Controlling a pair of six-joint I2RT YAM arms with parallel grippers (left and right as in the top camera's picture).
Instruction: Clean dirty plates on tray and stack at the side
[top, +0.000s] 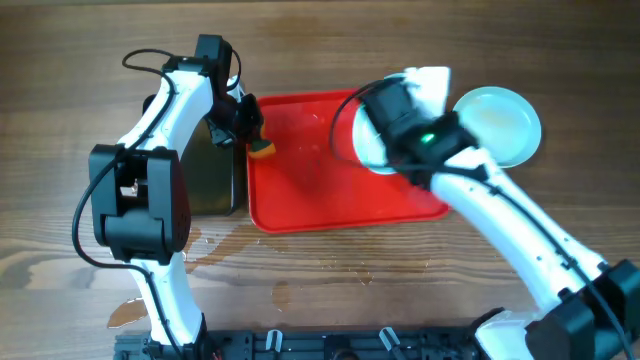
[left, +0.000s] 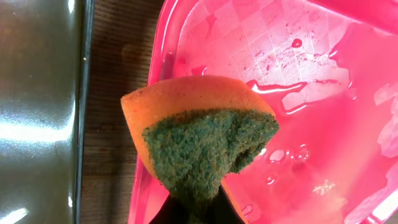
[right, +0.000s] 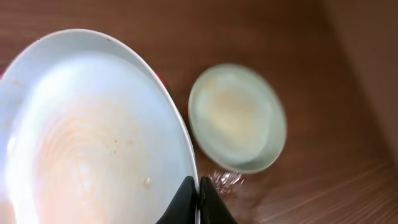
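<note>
Left pincer (left: 193, 208) grips sponge (left: 199, 134) — over tray (top: 320, 205) edge. Right pincer (right: 198, 198) clamps smeared plate (right: 93, 137) by its rim; second plate (right: 239, 118) lies nearby.

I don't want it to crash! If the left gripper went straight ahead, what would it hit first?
Probably the red tray. The sponge held by the left gripper leads, right above the tray's left rim. Depth is hard to judge.
</note>
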